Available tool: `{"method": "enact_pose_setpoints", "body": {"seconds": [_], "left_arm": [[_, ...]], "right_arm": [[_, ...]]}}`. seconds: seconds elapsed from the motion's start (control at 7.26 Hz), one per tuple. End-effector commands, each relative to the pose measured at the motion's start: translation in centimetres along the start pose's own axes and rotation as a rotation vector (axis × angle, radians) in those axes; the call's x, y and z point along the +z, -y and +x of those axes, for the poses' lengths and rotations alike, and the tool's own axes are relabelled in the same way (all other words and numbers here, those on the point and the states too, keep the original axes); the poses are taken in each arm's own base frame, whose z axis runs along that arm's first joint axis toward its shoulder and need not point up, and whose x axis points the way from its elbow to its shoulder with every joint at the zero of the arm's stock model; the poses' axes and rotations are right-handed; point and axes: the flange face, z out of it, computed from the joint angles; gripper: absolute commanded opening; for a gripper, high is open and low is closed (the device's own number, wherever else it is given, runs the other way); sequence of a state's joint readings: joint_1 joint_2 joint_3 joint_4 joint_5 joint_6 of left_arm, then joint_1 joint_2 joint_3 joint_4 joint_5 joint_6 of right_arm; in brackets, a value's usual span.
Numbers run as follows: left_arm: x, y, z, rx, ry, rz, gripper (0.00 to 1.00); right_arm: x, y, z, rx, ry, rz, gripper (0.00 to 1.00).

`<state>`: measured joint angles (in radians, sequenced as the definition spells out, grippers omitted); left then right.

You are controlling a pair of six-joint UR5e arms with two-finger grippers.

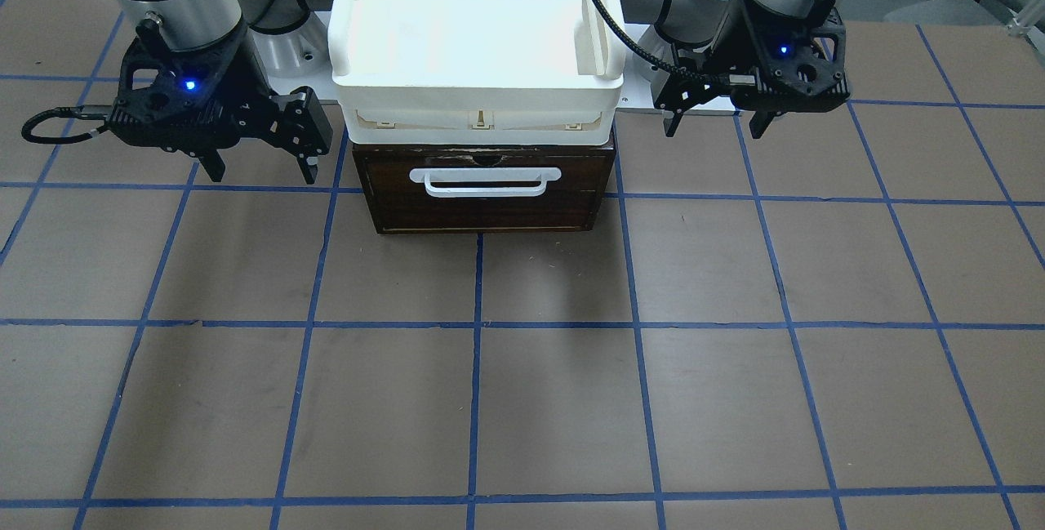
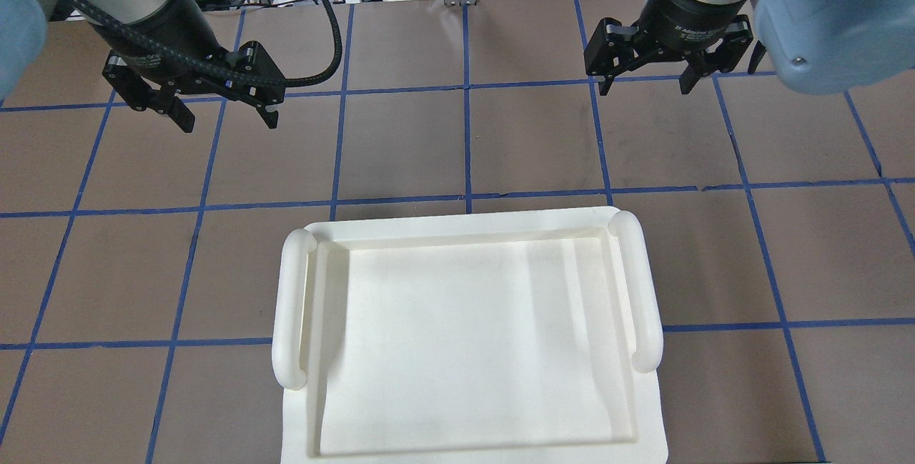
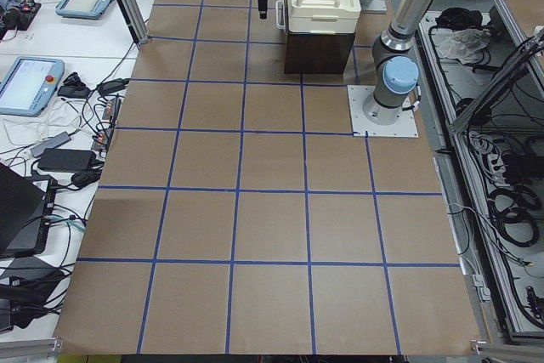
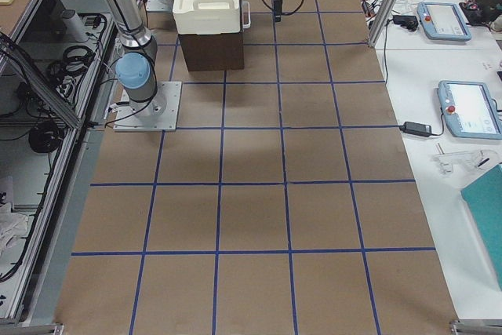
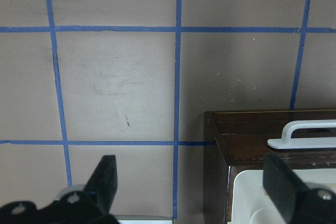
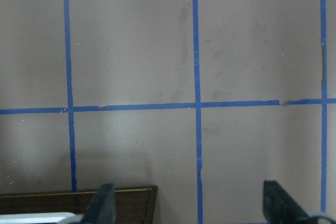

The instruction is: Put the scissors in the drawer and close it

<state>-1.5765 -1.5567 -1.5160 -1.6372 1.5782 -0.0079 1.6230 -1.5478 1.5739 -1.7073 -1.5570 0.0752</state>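
The drawer [image 1: 486, 211] has a dark brown front and a white bar handle [image 1: 487, 181]. It sits pushed in, its front flush with its box, under a white tray [image 1: 478, 64]. The scissors show in no view. My left gripper [image 1: 717, 118] hangs open and empty above the table beside the drawer; it also shows in the overhead view [image 2: 229, 123]. The left wrist view shows its gripper [image 5: 191, 182] with the drawer corner [image 5: 252, 135] to the right. My right gripper [image 1: 261, 171] is open and empty on the drawer's other side, also in the overhead view [image 2: 647, 89].
The white tray [image 2: 465, 335] with two rounded side handles covers the drawer box in the overhead view. The brown table surface [image 1: 522, 399] carries a blue tape grid. Robot bases [image 3: 387, 99] stand behind the box. Tablets and cables lie on side tables.
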Motion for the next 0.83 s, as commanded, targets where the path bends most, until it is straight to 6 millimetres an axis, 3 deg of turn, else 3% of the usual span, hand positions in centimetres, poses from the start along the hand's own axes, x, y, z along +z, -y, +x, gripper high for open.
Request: {"method": "enact_pose_setpoints", "body": {"seconds": [0.0,0.69], "left_arm": [[0.05,0.54,0.14,0.005,0.003,0.024,1.0],[0.26,0.07,0.36,0.01,0.003,0.015,1.0]], "right_arm": [[0.0,0.0,0.0,0.0,0.0,0.0,1.0],[0.0,0.0,0.0,0.0,0.0,0.0,1.0]]}}
